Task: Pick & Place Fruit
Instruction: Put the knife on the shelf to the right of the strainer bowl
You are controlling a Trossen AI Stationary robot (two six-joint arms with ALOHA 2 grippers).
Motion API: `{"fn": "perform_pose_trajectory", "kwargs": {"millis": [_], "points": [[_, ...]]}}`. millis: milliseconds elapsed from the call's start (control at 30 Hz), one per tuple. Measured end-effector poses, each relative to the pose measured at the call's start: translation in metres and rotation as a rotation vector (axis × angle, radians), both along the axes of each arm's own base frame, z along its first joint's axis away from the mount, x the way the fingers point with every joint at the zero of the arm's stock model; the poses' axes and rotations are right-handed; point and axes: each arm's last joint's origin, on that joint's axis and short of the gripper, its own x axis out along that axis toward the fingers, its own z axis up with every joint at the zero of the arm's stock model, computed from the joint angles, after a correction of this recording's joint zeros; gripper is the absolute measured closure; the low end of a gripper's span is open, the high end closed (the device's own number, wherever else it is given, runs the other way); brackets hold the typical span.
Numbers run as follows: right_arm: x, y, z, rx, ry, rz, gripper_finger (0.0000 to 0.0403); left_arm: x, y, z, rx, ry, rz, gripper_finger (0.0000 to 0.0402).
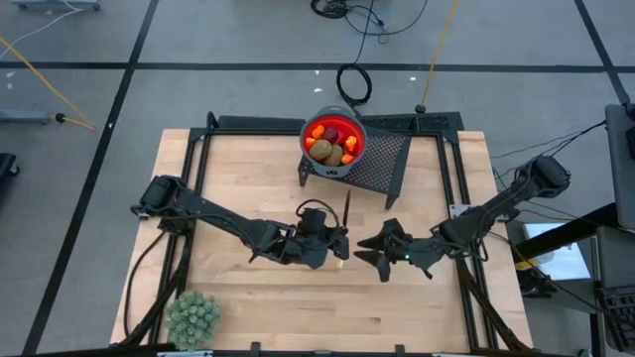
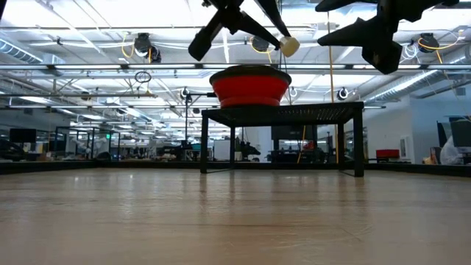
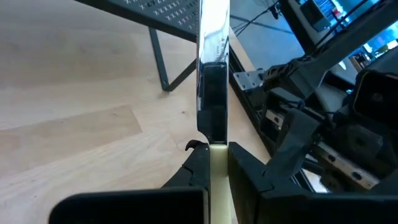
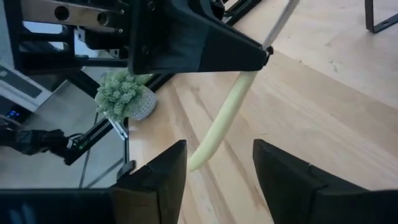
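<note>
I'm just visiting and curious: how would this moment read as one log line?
left gripper: shut on knife, raised | right gripper: open, facing knife handle | fruit: in red bowl

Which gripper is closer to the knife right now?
Left. The left gripper is shut on the knife, holding its pale handle with the blade pointing toward the rack. The right gripper is open just beside it, not touching.

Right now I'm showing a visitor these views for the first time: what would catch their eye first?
Probably the red bowl heaped with toy fruit, standing on a black mesh stand at the table's far edge. Next, mid-table, the left gripper is shut on a knife by its pale yellow handle, with the right gripper open and facing it. A green spiky plant ball sits at the near left corner.
</note>
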Motion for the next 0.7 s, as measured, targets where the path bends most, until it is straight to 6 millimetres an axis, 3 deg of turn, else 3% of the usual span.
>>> {"fn": "perform_pose_trajectory", "kwargs": {"millis": [333,700], "points": [[0.014,0.006,-0.012,-0.021,-0.040,-0.038,0.0239,0.001,-0.002,0.014,0.111,0.004,0.020,0.0380],[0.019,-0.004,-0.012,-0.036,-0.052,-0.123,0.0239,0.000,-0.002,0.012,0.129,0.029,0.016,0.0380]]}}
